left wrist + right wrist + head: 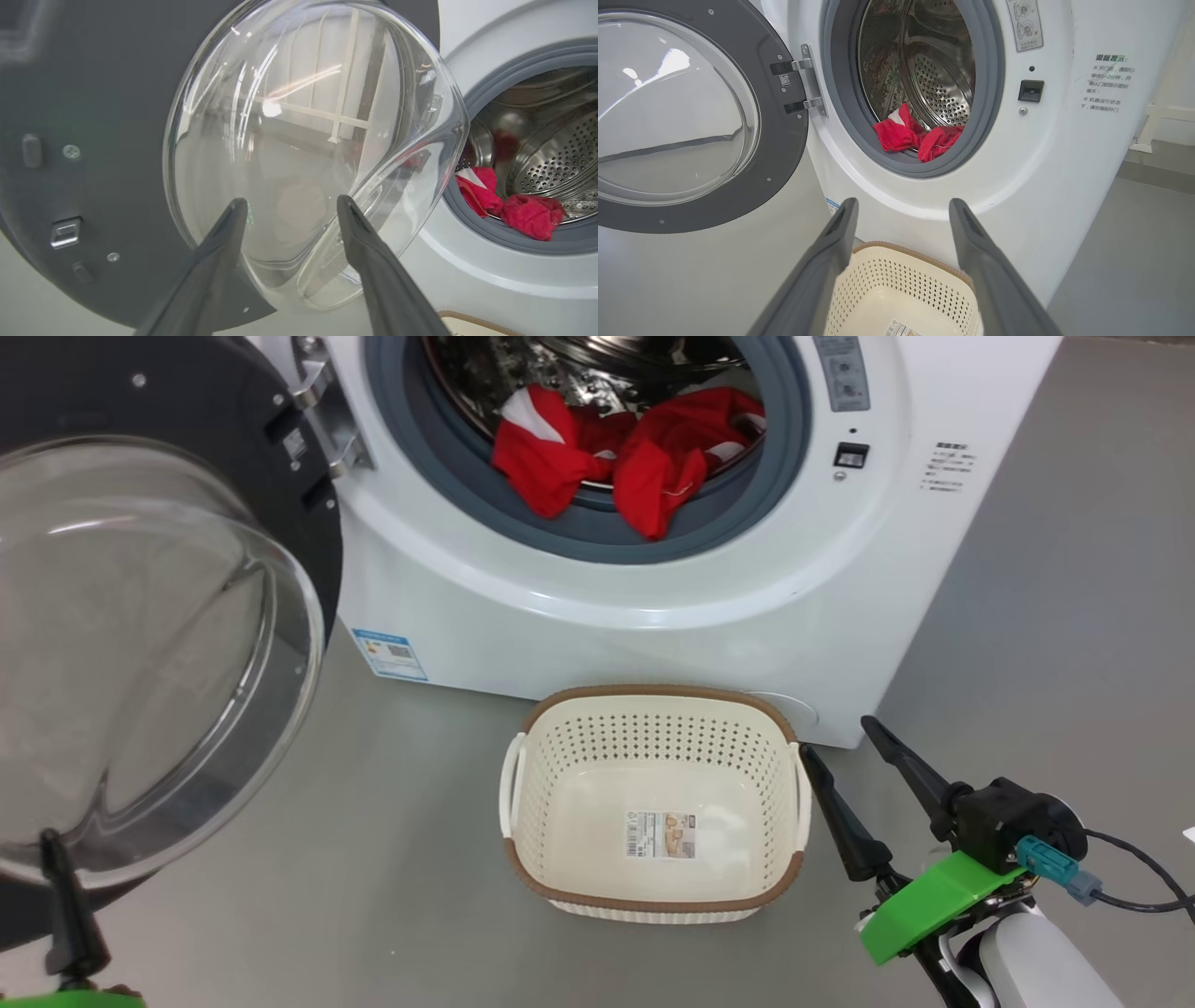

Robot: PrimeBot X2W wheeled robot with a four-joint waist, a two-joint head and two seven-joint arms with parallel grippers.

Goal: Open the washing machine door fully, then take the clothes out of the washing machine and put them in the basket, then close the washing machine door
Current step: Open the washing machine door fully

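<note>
The washing machine (653,616) stands with its round door (140,644) swung wide to the left on its hinge. Red clothes (635,457) with white patches lie at the drum's front lip, draped over the grey gasket. On the floor before the machine sits the cream basket (653,747) with nothing in it. My left gripper (290,203) is open just short of the door's glass bowl (303,116), holding nothing; one of its fingers (58,905) shows at the lower left. My right gripper (837,737) hangs open beside the basket's right handle, pointing at the drum opening (920,84).
Grey floor (392,859) surrounds the basket and runs to the machine's right. The open door (677,116) takes up the space to the left of the drum. A dark cable (1139,887) trails from my right wrist. A white frame (1157,126) stands behind the machine's right side.
</note>
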